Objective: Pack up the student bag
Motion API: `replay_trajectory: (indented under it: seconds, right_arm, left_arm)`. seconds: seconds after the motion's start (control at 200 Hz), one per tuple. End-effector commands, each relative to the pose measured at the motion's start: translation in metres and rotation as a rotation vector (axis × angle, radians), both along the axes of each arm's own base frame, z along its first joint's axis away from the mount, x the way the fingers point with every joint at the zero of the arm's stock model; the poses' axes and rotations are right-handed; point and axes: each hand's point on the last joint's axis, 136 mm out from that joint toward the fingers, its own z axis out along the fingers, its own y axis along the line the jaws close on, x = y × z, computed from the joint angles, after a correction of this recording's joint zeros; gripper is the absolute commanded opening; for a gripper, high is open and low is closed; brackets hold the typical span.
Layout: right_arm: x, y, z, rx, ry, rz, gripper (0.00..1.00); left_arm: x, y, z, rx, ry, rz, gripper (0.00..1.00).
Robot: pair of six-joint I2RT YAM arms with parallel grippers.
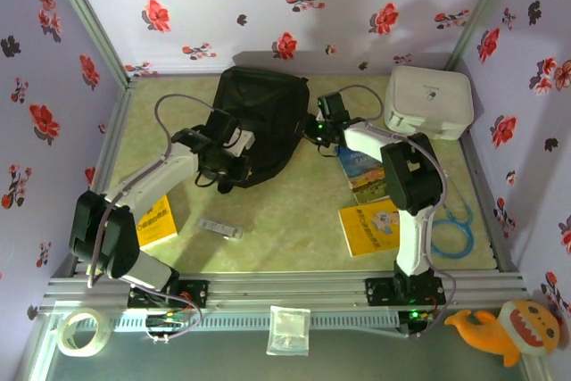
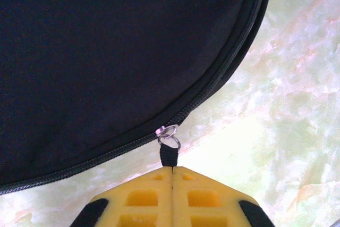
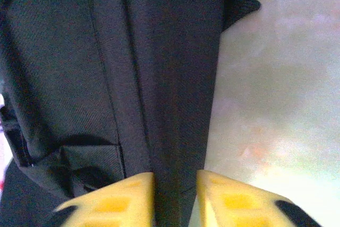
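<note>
- The left gripper (image 2: pixel 172 176) is pinching the black zip pull (image 2: pixel 168 153) of the student bag (image 2: pixel 106 51) between clenched jaws; the bag's zipped edge is curving just beyond its tips.
- The right gripper (image 3: pixel 175 187) is partly open around a fold of the bag's cloth; the fabric is filling its narrow gap.
- The bag is lying flat at the far middle of the table (image 1: pixel 294 220), between both grippers; being soft, light and floppy, it is likely to bunch when tugged, so the pull plus an anchoring fold are looking like the surest holds.

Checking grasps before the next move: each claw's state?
Left claw: closed on the zip pull.
Right claw: partly open around student bag fabric.
</note>
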Motion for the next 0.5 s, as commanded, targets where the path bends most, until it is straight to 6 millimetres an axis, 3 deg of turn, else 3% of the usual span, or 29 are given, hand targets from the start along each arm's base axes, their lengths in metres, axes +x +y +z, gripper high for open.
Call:
replay_trajectory:
  seconds: [0.0,0.08,0.265,0.495]
  right_arm:
    - [-0.018,0.001,0.025,0.101,0.024,-0.017,0.43]
    - [-0.042,-0.001,0.027,0.143,0.077,-0.053,0.56]
    - [-0.090,0.005,0.030,0.256,0.162,-0.096,0.63]
    - [-0.108,0.011,0.019,0.318,0.220,-0.149,0.64]
  left_arm:
    - [0.005,-0.016,0.005,-0.063,-0.006,-0.013,0.00]
    - [0.009,-0.031,0.009,-0.105,-0.015,-0.033,0.00]
    - [0.011,-0.066,0.011,-0.170,-0.006,-0.093,0.00]
    - [0.009,-0.112,0.008,-0.204,0.022,-0.182,0.00]
